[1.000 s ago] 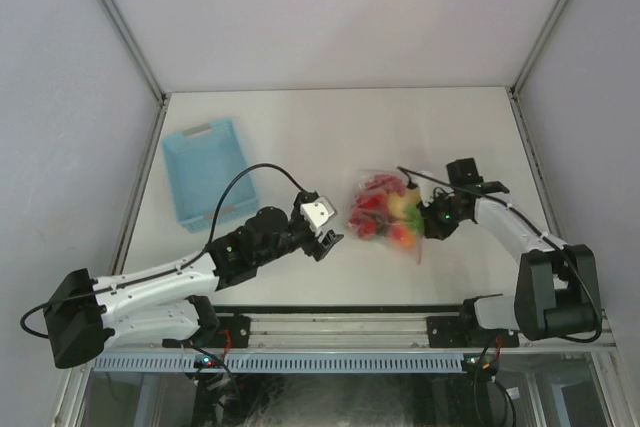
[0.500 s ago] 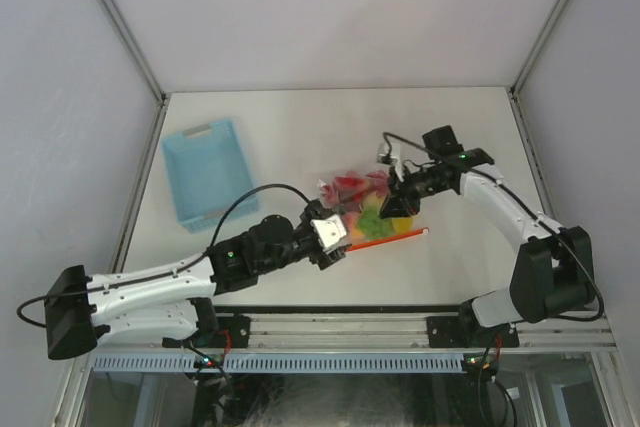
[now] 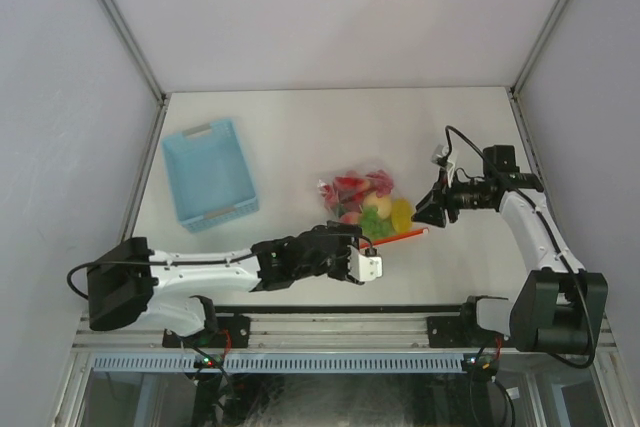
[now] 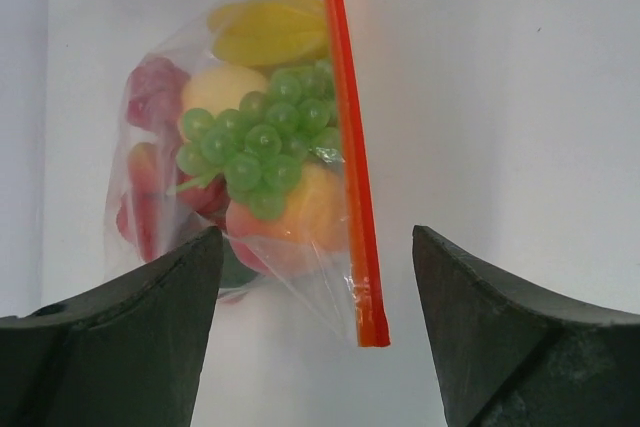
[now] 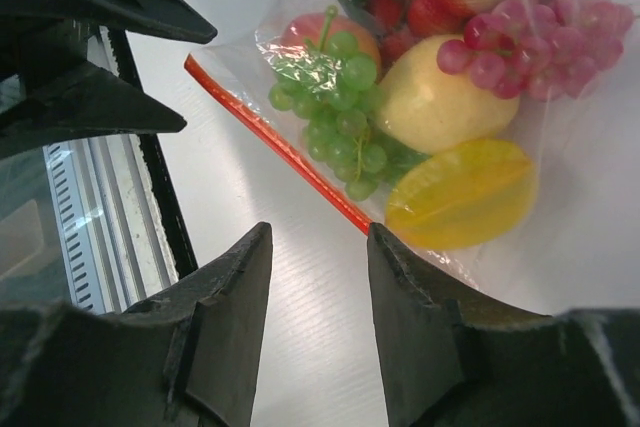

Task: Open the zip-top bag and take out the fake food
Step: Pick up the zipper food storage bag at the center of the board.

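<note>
- Left gripper: jaws are spread wide and nothing is held; it is placed just short of the red-orange zip strip.
- Clear crinkly zip-top bag: it is laid on the white table, between both grippers.
- Small plastic fake food: green grapes, yellow and red pieces are enclosed in the bag.
- Right gripper: jaws are parted and empty, near the strip's right end.
- Light-blue slotted plastic basket: it is set far left, well apart.

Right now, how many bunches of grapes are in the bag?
2. The green bunch lies next to the orange zip strip; the purple bunch is on the opposite side of the bag. Others may be hidden underneath.
</note>
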### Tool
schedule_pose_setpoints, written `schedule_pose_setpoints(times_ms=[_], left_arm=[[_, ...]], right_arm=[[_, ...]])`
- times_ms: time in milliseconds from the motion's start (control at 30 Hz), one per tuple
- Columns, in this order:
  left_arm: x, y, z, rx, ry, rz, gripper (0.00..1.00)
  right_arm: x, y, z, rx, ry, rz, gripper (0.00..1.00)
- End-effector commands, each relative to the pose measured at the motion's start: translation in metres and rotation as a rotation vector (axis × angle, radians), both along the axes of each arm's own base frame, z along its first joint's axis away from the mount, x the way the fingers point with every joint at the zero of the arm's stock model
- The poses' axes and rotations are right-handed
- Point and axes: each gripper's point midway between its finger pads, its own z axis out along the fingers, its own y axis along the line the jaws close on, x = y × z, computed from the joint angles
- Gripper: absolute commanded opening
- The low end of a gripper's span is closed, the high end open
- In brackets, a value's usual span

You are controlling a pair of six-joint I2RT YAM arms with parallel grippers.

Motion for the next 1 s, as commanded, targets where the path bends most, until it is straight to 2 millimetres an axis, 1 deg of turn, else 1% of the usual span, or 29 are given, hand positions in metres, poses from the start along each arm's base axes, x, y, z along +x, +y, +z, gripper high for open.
schedule_pose_setpoints(times_ms=[0, 167, 267, 333, 400, 433, 467, 533, 600, 667, 700, 800, 900, 967], left_arm=[[0.015, -0.01, 0.006, 0.035, -0.165, -0.018, 0.8], [0.025, -0.014, -0.015, 0.108, -0.239, 0.024, 0.8], [0.033, -0.018, -0.026, 0.148, -0.262, 0.062, 0.76], [0.041, -0.017, -0.037, 0.191, -0.281, 0.103, 0.74], [0.05, -0.016, -0.038, 0.199, -0.317, 0.155, 0.7], [0.054, -0.016, -0.038, 0.201, -0.335, 0.176, 0.67], [0.058, -0.016, -0.038, 0.199, -0.348, 0.193, 0.61], [0.063, -0.015, -0.037, 0.2, -0.357, 0.219, 0.39], [0.069, -0.012, -0.035, 0.197, -0.362, 0.255, 0.24], [0.074, -0.011, -0.029, 0.183, -0.371, 0.285, 0.06], [0.076, -0.01, -0.021, 0.164, -0.376, 0.304, 0.01], [0.081, -0.008, 0.007, 0.091, -0.372, 0.338, 0.0], [0.086, 0.0, 0.044, -0.019, -0.292, 0.394, 0.0], [0.087, 0.007, 0.066, -0.082, -0.216, 0.38, 0.0]], right_arm=[[0.01, -0.001, 0.008, 0.03, -0.051, -0.021, 0.43], [0.012, -0.001, 0.005, 0.033, -0.036, -0.023, 0.43], [0.012, -0.001, 0.004, 0.033, -0.029, -0.023, 0.43], [0.012, 0.0, 0.004, 0.035, -0.029, -0.021, 0.43], [0.012, 0.0, 0.004, 0.036, -0.029, -0.019, 0.43], [0.012, 0.0, 0.004, 0.036, -0.029, -0.019, 0.43], [0.011, 0.0, 0.005, 0.037, -0.03, -0.019, 0.43], [0.011, 0.0, 0.005, 0.038, -0.033, -0.017, 0.43], [0.011, 0.0, 0.007, 0.037, -0.039, -0.017, 0.43], [0.009, 0.0, 0.008, 0.036, -0.043, -0.017, 0.43], [0.009, 0.0, 0.009, 0.034, -0.048, -0.017, 0.43], [0.008, -0.002, 0.016, 0.019, -0.075, -0.009, 0.43], [0.008, -0.004, 0.029, 0.006, -0.114, 0.002, 0.43], [0.009, -0.006, 0.042, 0.003, -0.167, 0.019, 0.43]])
